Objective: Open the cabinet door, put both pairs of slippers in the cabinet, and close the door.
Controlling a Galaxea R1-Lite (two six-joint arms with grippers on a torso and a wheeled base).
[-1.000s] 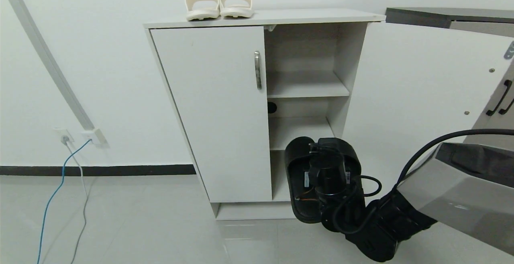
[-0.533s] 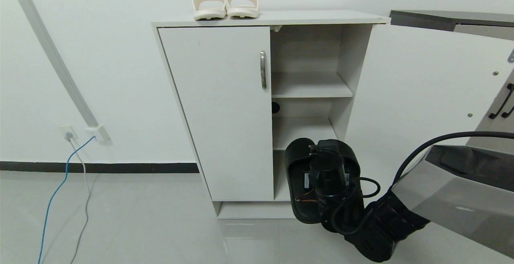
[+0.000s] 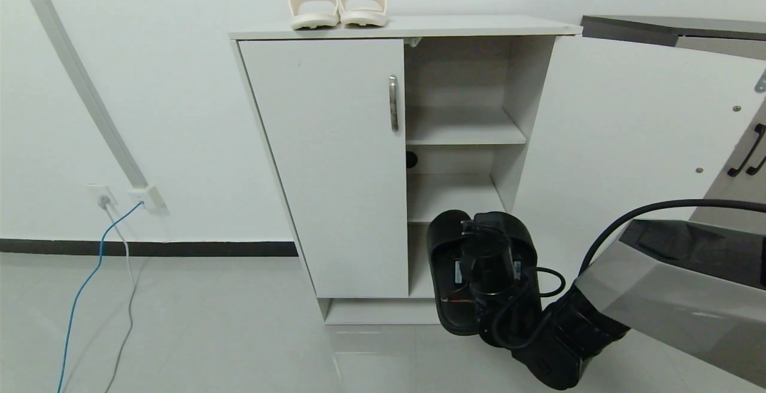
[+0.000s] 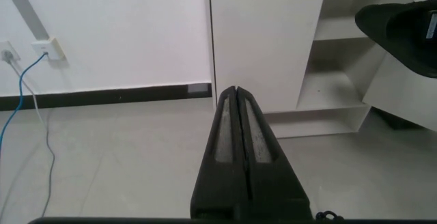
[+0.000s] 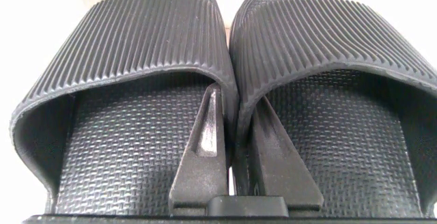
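Head view high before the cabinet (image 3: 323,165); left wrist low toward it; right wrist against black slippers (image 5: 143,53).

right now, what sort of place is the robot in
Likely a home-style entryway, or a mock-up of one: a white shoe cabinet against a bare wall, cream slippers on its top, black slippers held by the right gripper at its open half.

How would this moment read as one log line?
right gripper shut on black slippers | left gripper shut | cabinet door open | beige slippers atop cabinet
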